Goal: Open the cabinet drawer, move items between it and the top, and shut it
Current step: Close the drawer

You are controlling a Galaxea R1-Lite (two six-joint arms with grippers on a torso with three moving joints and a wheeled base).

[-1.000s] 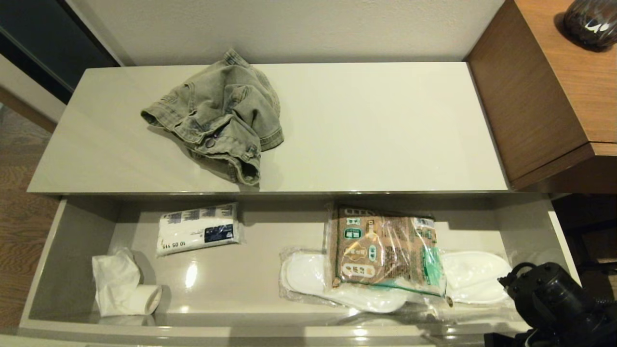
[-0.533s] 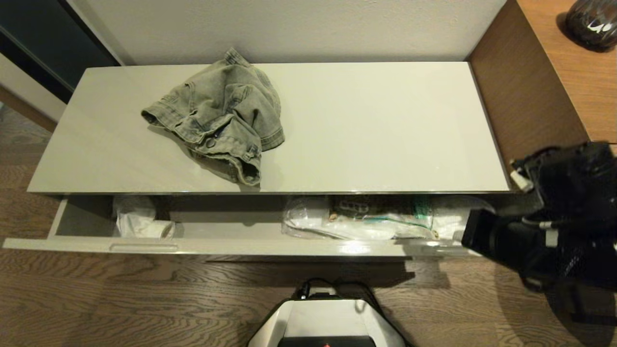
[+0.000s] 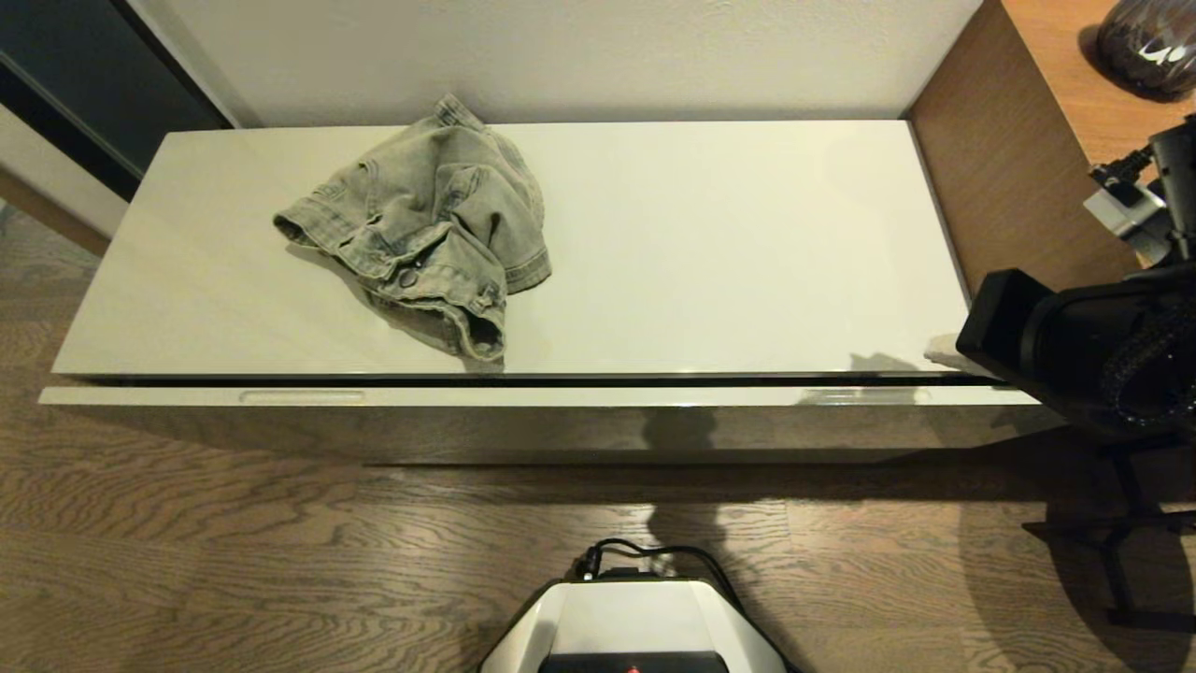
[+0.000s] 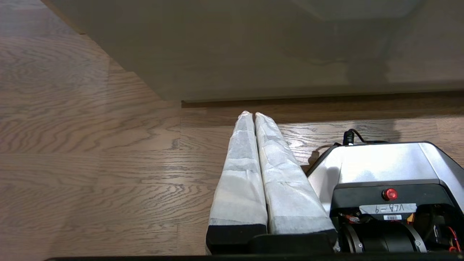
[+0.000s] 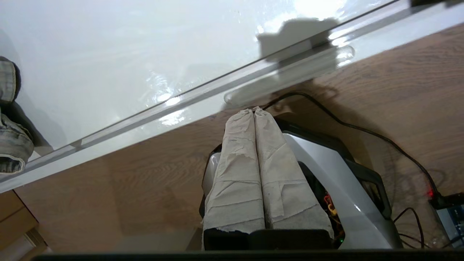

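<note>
drawer (image 3: 523,396): pushed almost fully in under top (image 3: 729,252) | jeans (image 3: 425,238): heaped on top | right claw (image 5: 253,111): pressed together, empty, beside drawer front | left claw (image 4: 250,114): pressed together, empty, over floor (image 4: 90,145)

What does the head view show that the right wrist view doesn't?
Only the head view shows the whole denim garment bunched on the left part of the cabinet top, the brown desk, the dark vase and the drawer's left notch.

Only the right wrist view shows the right end effector's wrapped fingers in full, pressed together, off the drawer.

Both show the glossy top, the nearly closed drawer's front, the wood floor and the robot's base.
</note>
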